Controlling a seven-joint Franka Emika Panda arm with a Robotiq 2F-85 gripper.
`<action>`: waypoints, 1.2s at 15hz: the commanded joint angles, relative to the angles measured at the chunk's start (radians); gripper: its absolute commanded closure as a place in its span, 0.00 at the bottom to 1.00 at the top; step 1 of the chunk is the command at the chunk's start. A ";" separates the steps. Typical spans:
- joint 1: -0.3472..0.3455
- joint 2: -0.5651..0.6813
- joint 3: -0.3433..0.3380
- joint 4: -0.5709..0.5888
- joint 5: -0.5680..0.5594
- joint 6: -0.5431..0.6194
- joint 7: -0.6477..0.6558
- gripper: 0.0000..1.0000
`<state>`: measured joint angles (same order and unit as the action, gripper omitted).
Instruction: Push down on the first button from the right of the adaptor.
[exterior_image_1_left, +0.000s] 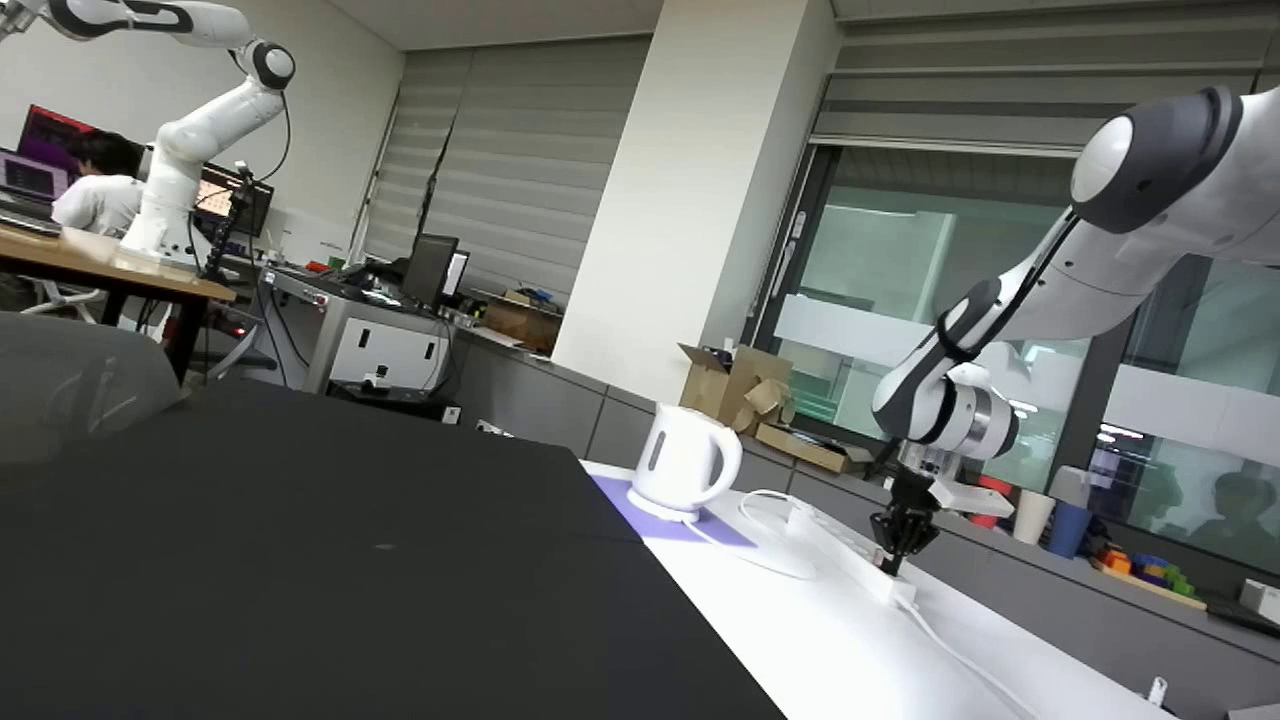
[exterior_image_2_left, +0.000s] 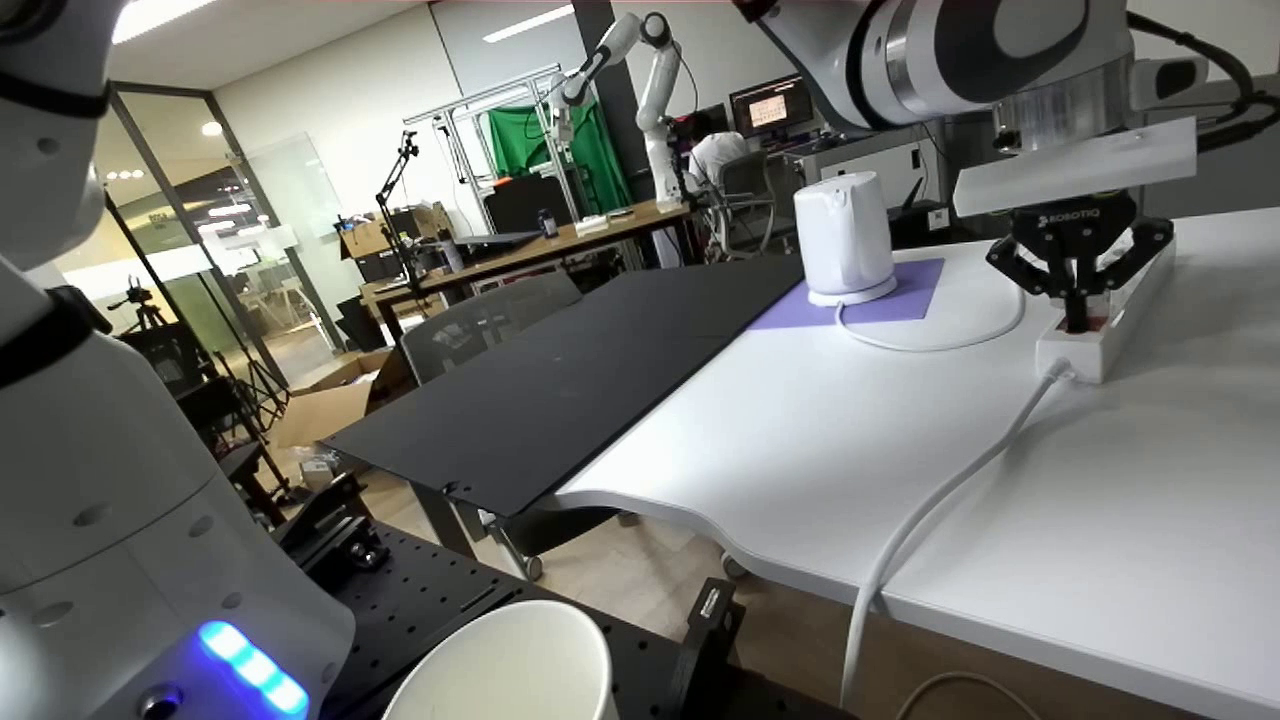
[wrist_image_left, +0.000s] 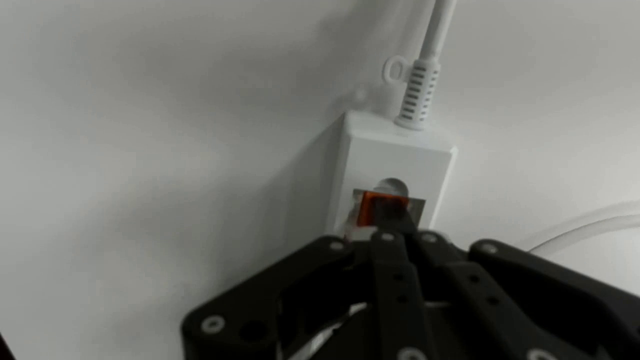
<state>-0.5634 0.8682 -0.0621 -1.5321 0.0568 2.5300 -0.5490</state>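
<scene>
Adaptor (exterior_image_1_left: 850, 565), in an exterior view: on the desk (exterior_image_1_left: 850, 655), right of the kettle (exterior_image_1_left: 678, 462).
Gripper (exterior_image_2_left: 1076, 326), in an exterior view: clenched, nothing held, tip at the adaptor's near end.
Orange-red button (wrist_image_left: 367, 206), wrist view: partly behind the gripper; probably your target, fingertips touching it.
Adaptor handling: likely light, stiff, may skid; don't grab, press the button straight down.

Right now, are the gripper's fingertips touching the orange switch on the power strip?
Yes. In the wrist view the fingertips cover part of the orange switch; the second exterior view shows them down on it.
</scene>
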 joint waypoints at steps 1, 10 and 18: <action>0.086 0.034 -0.065 -0.086 -0.095 0.166 0.060 1.00; 0.271 -0.032 -0.223 -0.119 -0.266 0.130 0.242 1.00; 0.336 -0.112 -0.249 -0.057 -0.352 -0.067 0.286 1.00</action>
<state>-0.2432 0.7891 -0.2963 -1.6018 -0.2448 2.5083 -0.3161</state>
